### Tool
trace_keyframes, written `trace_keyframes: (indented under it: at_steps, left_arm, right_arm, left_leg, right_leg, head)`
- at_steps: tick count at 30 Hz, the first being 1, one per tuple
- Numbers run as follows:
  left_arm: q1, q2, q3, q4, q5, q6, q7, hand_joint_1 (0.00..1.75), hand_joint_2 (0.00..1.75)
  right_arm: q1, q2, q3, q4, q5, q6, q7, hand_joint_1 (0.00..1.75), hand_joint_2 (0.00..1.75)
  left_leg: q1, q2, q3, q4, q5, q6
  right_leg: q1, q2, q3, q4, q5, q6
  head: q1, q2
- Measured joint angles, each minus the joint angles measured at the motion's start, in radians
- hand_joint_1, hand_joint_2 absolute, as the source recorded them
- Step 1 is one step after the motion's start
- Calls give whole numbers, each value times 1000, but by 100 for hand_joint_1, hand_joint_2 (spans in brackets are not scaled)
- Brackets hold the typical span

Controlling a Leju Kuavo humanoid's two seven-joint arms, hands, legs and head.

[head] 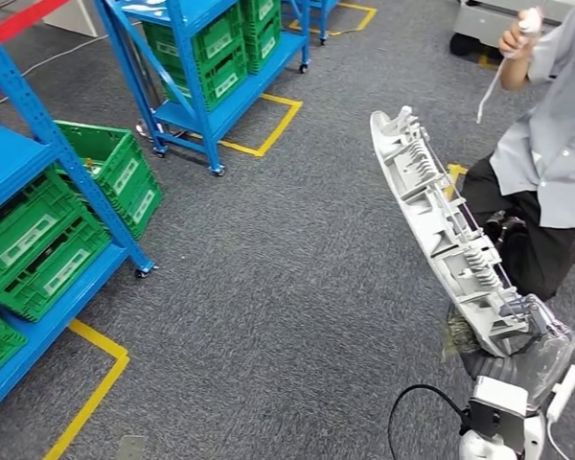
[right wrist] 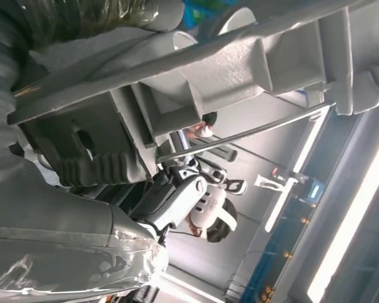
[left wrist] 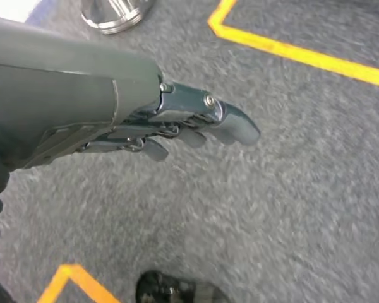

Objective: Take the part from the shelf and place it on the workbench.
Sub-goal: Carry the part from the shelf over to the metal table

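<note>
A long grey plastic part (head: pixel 444 228) with ribs and springs slants up over the carpet at the right of the head view. My right hand (head: pixel 519 335) grips its lower end, wrapped in clear film. The right wrist view looks up along the part's underside (right wrist: pixel 211 76), with my right hand's fingers (right wrist: pixel 178 196) curled around it. My left hand (left wrist: pixel 178 123) hangs over the grey carpet with its fingers stretched out and nothing in it.
Blue shelves (head: pixel 24 163) with green crates (head: pixel 38 240) stand at the left, and a second rack (head: pixel 212 57) at the back. Yellow floor tape (head: pixel 89 383) marks bays. A person (head: pixel 552 144) crouches close to the right, beside the part.
</note>
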Motion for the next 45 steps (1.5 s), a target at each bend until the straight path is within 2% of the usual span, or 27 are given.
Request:
trace_keyframes:
  at_steps: [1,3,4,6,8,9,11,13,14,16,18,20,22,23,24,26,28,30,32,34,36,38,39,40,42,44,45]
  left_arm:
    - [-1,-1,0,0,0,0,0,0,175]
    - [-2,-2,0,0,1,0,0,0,175]
    - [-2,-2,0,0,1,0,0,0,175]
    - [-1,-1,0,0,1,0,0,0,175]
    - [1,-1,0,0,1,-1,0,0,175]
    - [1,-1,0,0,1,-2,-1,0,175]
    - [0,-2,0,0,1,-6,-3,0,175]
    - [0,0,0,-1,1,-9,-5,0,175]
    - [-1,0,0,-1,1,-10,-6,0,175]
    - [-2,1,0,-1,1,-13,-6,0,175]
    - [-3,1,0,-1,1,-14,-6,0,175]
    - [-3,1,0,-1,1,-14,-7,0,175]
    - [0,0,0,-1,1,-14,-8,0,175]
    - [2,-1,0,-1,1,-15,-9,0,175]
    - [3,-1,0,-1,1,-15,-10,0,175]
    - [3,0,0,-1,1,-16,-12,0,175]
    - [3,2,0,-1,1,-17,-13,0,175]
    - [1,4,0,-1,1,-17,-14,0,175]
    - [0,3,0,-1,1,-17,-15,0,175]
    - [0,2,0,-1,1,-17,-15,0,175]
    - [1,1,0,-1,0,-17,-16,0,175]
    - [3,1,0,-1,0,-17,-16,0,175]
    - [3,1,0,-1,-1,-17,-16,0,175]
    - [3,0,0,-1,-3,-17,-16,0,175]
    - [2,-1,0,-1,-5,-17,-16,0,175]
    - [2,0,0,-1,-7,-17,-16,0,175]
    - [1,0,0,-1,-8,-17,-16,0,175]
  right_arm:
    - [1,0,0,0,0,0,0,175,175]
    - [2,0,0,0,-1,0,1,175,175]
    - [0,0,0,0,-1,0,0,175,175]
    - [-3,0,0,1,-1,0,0,175,175]
    - [-2,0,0,4,-1,0,0,175,175]
    - [-2,0,0,5,-2,0,0,175,175]
    - [-2,0,-1,7,-2,0,1,175,175]
    - [-4,0,-1,8,-3,0,1,175,175]
    - [-4,0,-1,8,-3,0,1,175,175]
    - [-3,0,-3,9,-4,0,1,175,175]
    - [-2,0,-5,9,-4,-1,1,175,175]
    - [-3,0,-7,9,-2,-1,1,175,175]
    - [-3,0,-8,9,1,-1,1,175,175]
    - [-3,0,-9,9,2,-1,1,175,175]
    - [-2,0,-10,9,4,-1,1,175,175]
    - [0,0,-13,9,6,-1,2,175,175]
    - [0,0,-15,9,7,-1,1,175,175]
    - [0,0,-16,9,9,-2,1,175,175]
    - [2,0,-18,9,10,-2,1,175,175]
    - [2,0,-22,9,12,-3,2,175,175]
    - [1,0,-24,9,20,-2,1,175,175]
    - [3,0,-28,9,34,-2,2,175,175]
    - [4,0,-31,10,39,-2,2,175,175]
    - [5,0,-36,10,44,-2,2,175,175]
    - [5,0,-47,9,53,-2,0,175,175]
    - [3,0,-56,8,65,-2,-3,175,175]
    - [3,0,-62,8,72,-2,-5,175,175]
  left_leg:
    - [1,10,2,-7,1,1]
    - [5,32,7,-21,9,4]
    - [7,44,9,-27,12,7]
    - [6,66,10,-29,13,9]
    - [4,89,10,-28,12,10]
    - [4,101,10,-28,11,9]
    - [5,121,14,-26,6,3]
    - [0,136,16,-22,0,-6]
    - [-3,143,17,-19,-2,-11]
    - [-5,156,18,-16,-2,-18]
    - [-1,143,15,-3,-18,-28]
    - [4,101,-20,79,-72,-36]
    - [5,77,-83,216,-135,-36]
    - [5,75,-107,264,-147,-35]
    - [5,73,-115,277,-138,-32]
    - [4,59,-80,192,-70,-21]
    - [4,13,-23,63,-9,-8]
    - [3,-13,0,5,1,-1]
    - [3,4,3,-10,2,1]
    - [6,27,7,-24,12,5]
    - [5,53,10,-31,15,9]
    - [3,78,9,-30,14,10]
    - [3,90,8,-30,14,10]
    - [3,101,9,-29,13,9]
    - [2,120,12,-27,8,3]
    - [-3,136,13,-21,2,-7]
    - [-6,143,13,-18,0,-10]
  right_leg:
    - [-1,8,-4,-1,3,6]
    - [1,-13,-21,20,-13,16]
    - [2,-37,-40,58,-37,20]
    - [-1,-84,-96,181,-101,29]
    - [-6,-97,-134,270,-132,37]
    - [-9,-100,-129,265,-121,40]
    - [-12,-120,-62,148,-62,43]
    - [-8,-155,8,29,-28,37]
    - [-6,-164,24,3,-24,31]
    - [-3,-152,22,-1,-24,16]
    - [-4,-135,20,-3,-21,3]
    - [-7,-118,20,-5,-17,-9]
    - [-5,-97,17,-5,-15,-15]
    - [-3,-85,17,-5,-14,-16]
    - [-1,-72,16,-5,-14,-17]
    - [2,-47,17,-5,-11,-17]
    - [2,-25,15,-3,-8,-13]
    - [-1,-6,5,-2,-3,-3]
    - [-4,9,-6,-4,3,9]
    - [-3,-20,-26,24,-17,18]
    - [-2,-72,-76,131,-78,26]
    - [-5,-94,-130,252,-128,35]
    - [-7,-97,-137,272,-129,38]
    - [-9,-101,-124,254,-112,41]
    - [-10,-130,-50,123,-58,44]
    - [-7,-158,14,14,-28,36]
    - [-5,-163,25,-4,-28,30]
  head:
    - [-1,0]
    - [2,0]
    - [5,0]
    - [9,0]
    - [9,0]
    - [9,0]
    - [9,0]
    - [9,0]
    - [8,0]
    - [6,0]
    - [5,0]
    - [1,0]
    - [-1,0]
    - [-1,0]
    - [-1,0]
    - [-1,0]
    - [0,0]
    - [-2,0]
    - [-4,0]
    - [-2,0]
    - [2,0]
    - [3,0]
    - [3,0]
    - [3,0]
    - [4,0]
    - [4,0]
    - [4,0]
